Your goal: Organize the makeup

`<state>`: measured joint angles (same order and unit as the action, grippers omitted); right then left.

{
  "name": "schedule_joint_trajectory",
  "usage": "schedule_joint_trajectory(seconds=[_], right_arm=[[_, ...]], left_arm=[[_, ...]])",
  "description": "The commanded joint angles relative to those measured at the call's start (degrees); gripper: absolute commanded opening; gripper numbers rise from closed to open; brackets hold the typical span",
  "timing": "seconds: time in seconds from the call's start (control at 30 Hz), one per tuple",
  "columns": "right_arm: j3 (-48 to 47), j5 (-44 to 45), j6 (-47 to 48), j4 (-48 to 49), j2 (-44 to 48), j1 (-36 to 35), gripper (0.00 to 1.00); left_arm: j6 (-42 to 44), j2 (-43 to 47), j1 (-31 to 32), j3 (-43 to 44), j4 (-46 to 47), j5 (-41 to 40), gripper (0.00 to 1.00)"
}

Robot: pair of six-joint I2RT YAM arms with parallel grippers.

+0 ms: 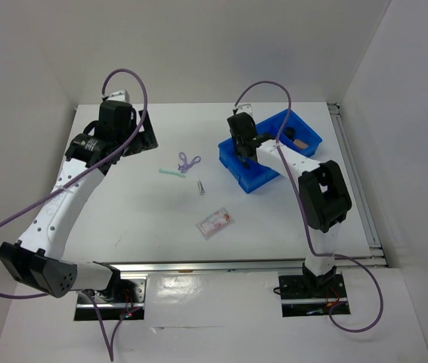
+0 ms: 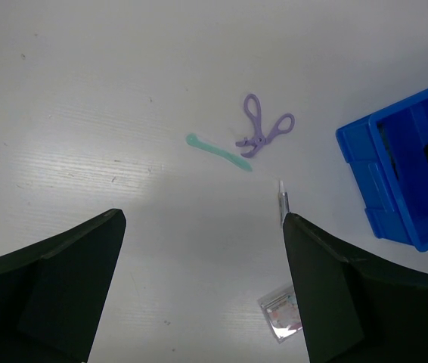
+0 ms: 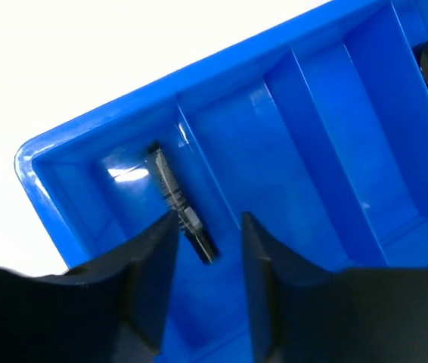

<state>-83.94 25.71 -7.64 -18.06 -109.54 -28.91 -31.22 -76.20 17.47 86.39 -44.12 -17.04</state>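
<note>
While slim black tube (image 3: 175, 189) is parked in blue plastic bin's (image 3: 320, 151) end slot, under spread right gripper (image 3: 209, 219) | purple looped piece (image 1: 189, 161), mint-green stick (image 1: 171, 173), clear pinkish packet (image 1: 215, 223) left outside it | left gripper (image 2: 203, 218) spread, empty

Your left arm (image 1: 55, 204) stretches toward the desk's far left corner, and the left gripper (image 2: 203, 219) faces down with its jaws spread wide. Your right arm (image 1: 316, 189) bends toward the far edge, right of the middle, and the right gripper (image 3: 208, 227) is lowered with its fingers (image 3: 153, 257) narrowly parted.
</note>
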Motion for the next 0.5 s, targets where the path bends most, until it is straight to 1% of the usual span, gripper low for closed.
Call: schedule_joint_trajectory(seconds=[0.0, 0.07, 0.17, 0.23, 0.33, 0.4, 0.47], right_arm=[[-1.1, -0.7, 0.1, 0.5, 1.7, -0.1, 0.47], [-1.1, -0.7, 0.1, 0.0, 2.4, -0.6, 0.54], [-1.1, -0.7, -0.4, -0.6, 4.8, -1.9, 0.55], [-1.1, -1.7, -0.4, -0.7, 6.3, -4.5, 0.43], [-1.1, -5.1, -1.9, -0.7, 8.4, -8.7, 0.41], [-0.6, -6.5, -2.5, -1.3, 7.6, -10.4, 0.45], [0.1, -6.6, -3.3, -1.3, 7.0, -12.3, 0.51]], left_arm=[[1.5, -0.2, -0.2, 1.1, 0.7, 0.5, 1.00], [1.5, -0.2, -0.2, 1.1, 0.7, 0.5, 1.00], [1.5, -0.2, -0.2, 1.1, 0.7, 1.0, 1.00], [1.5, -0.2, -0.2, 1.1, 1.2, 1.0, 1.00], [1.5, -0.2, -0.2, 1.1, 1.2, 1.0, 1.00], [1.5, -0.7, -0.2, 1.1, 1.2, 1.0, 1.00], [1.5, -0.7, -0.2, 1.1, 1.2, 1.0, 1.00]])
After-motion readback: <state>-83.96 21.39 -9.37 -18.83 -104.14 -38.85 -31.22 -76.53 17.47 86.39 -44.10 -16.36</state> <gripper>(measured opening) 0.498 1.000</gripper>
